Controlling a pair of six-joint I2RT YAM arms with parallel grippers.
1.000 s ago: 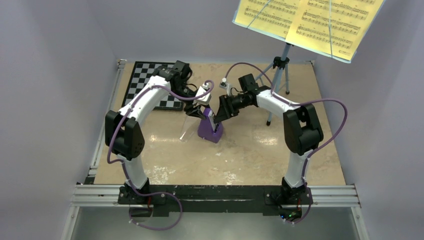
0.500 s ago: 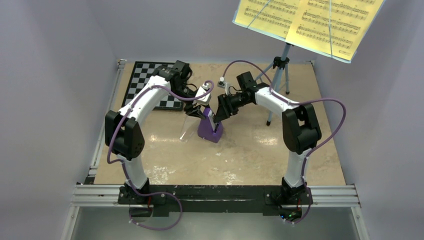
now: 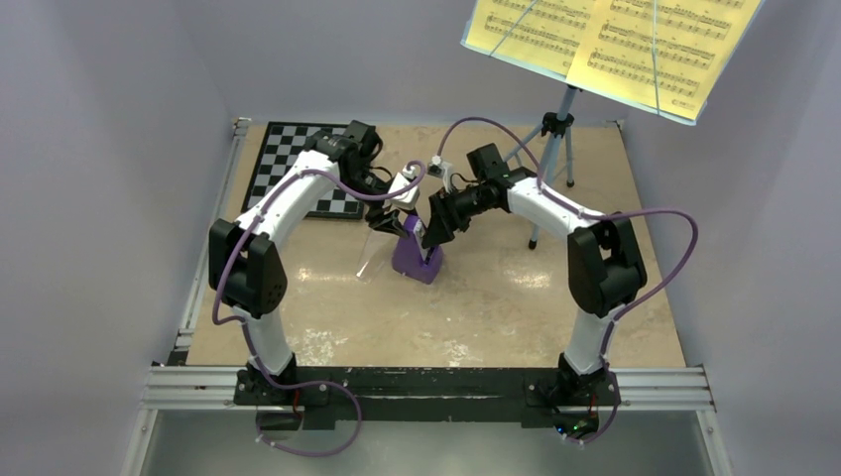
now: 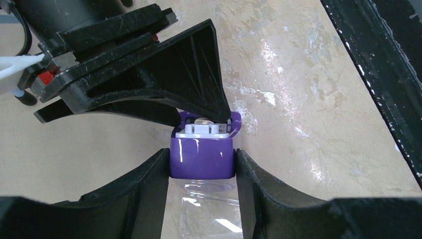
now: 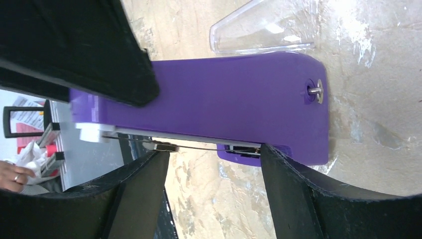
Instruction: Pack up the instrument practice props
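Metronome point(image 4: 201, 158) of glossy purple plastic sits pinched between left jaws; right jaws gape.

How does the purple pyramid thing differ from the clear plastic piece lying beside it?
The purple pyramid metronome stands upright, held by the left hand; the clear plastic cover lies on its side on the table. The metronome is opaque, the cover see-through. Both taper toward one end.

Beige marbled table point(image 3: 496, 317): checkerboard point(image 3: 286, 161) far-L corner, purple metronome point(image 3: 415, 260) ctr, clear cover point(image 3: 372, 261) beside, tripod stand point(image 3: 556, 125) far-R.
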